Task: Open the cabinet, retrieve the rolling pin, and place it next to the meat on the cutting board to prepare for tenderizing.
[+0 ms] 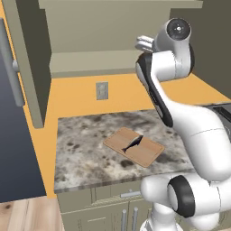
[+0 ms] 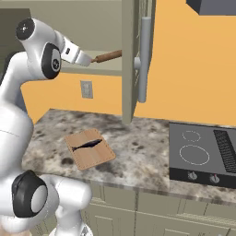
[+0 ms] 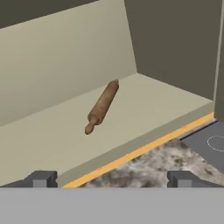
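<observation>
1. Nearest me, the low cabinets (image 1: 113,210) under the counter (image 1: 81,155) are cut off at the bottom edge, and my own arm covers their right part in the left base view
2. On the counter I see the cutting board (image 2: 89,150) lying flat, with the meat (image 2: 87,144) as a thin dark strip across its middle; in the left base view the arm hides the counter just right of the board
3. To the right on the counter sits the cooktop (image 2: 205,156), cropped by the frame edge
4. My arm rises from the base, bends over the counter and reaches up toward the cabinet (image 2: 131,60), whose doors stand open; the left door is cut off at the left edge of the left base view
5. The gripper (image 3: 112,179) points into the cabinet with its fingers (image 3: 41,179) spread wide and nothing between them; I see only the tips in the hand view
6. Farthest, the rolling pin (image 3: 102,106) lies on the cabinet floor, near the back wall and well apart from the fingertips; in the right base view the door edge hides its right end
</observation>
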